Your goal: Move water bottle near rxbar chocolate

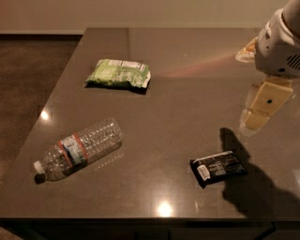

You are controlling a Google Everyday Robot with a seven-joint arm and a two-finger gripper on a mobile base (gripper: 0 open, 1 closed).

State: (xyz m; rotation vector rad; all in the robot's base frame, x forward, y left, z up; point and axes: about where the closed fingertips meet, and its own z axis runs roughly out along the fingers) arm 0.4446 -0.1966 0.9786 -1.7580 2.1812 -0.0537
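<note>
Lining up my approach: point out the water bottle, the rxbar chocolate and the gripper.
water bottle (86, 144), camera view, ribbed body beside the label.
rxbar chocolate (219, 168), camera view, middle of black wrapper.
gripper (254, 122), camera view, lower tip, hanging at far right.

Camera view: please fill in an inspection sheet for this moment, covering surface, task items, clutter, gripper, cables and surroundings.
Surface: dark glossy table, with light glints near the front edge.
Bottle: lying on its side at front left, cap towards the front-left corner, well apart from the bar.
Bar: lying flat at front right, barcode patch at its left end.
Clutter: green snack bag at back left.
Gripper: at the right, hanging above the table beyond the bar, touching no item; its shadow falls beside the bar.
Cables: nothing seen.
Surroundings: dark floor on the left, pale wall behind.
</note>
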